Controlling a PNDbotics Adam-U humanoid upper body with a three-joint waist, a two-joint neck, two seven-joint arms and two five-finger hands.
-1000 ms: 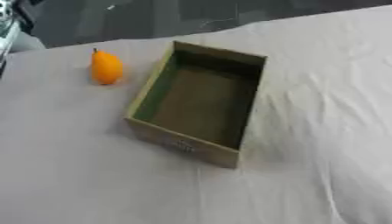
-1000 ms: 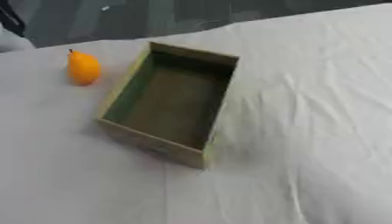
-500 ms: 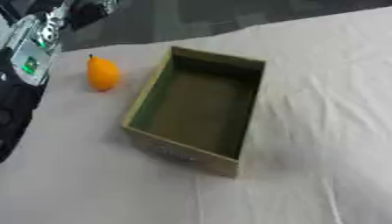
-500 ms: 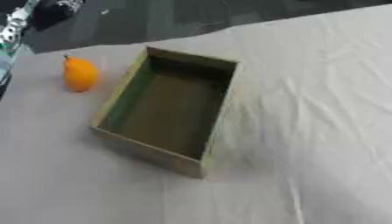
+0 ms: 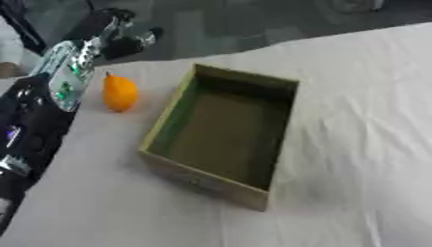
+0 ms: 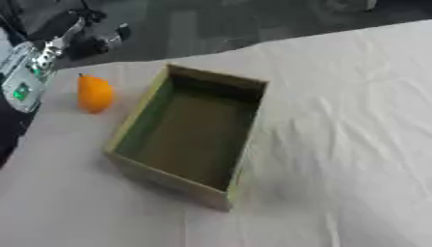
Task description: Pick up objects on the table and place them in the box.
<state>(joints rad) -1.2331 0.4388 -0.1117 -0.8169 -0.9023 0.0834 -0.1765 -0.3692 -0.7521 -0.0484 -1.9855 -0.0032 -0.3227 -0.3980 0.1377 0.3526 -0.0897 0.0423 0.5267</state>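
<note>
Just beside the left hand point(image 5: 127, 36), fingers unreadable, lies the orange fruit point(image 5: 120, 92), untouched.

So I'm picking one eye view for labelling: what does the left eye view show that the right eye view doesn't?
Only the left eye view shows the long black lower stretch of the left arm running down the picture's left edge. Only the right eye view shows a wider stretch of bare white tablecloth to the right of the box. Both show the orange fruit lying left of the open box, apart from it, and the left hand raised beyond the fruit, too blurred to tell its fingers. The box looks empty.
</note>
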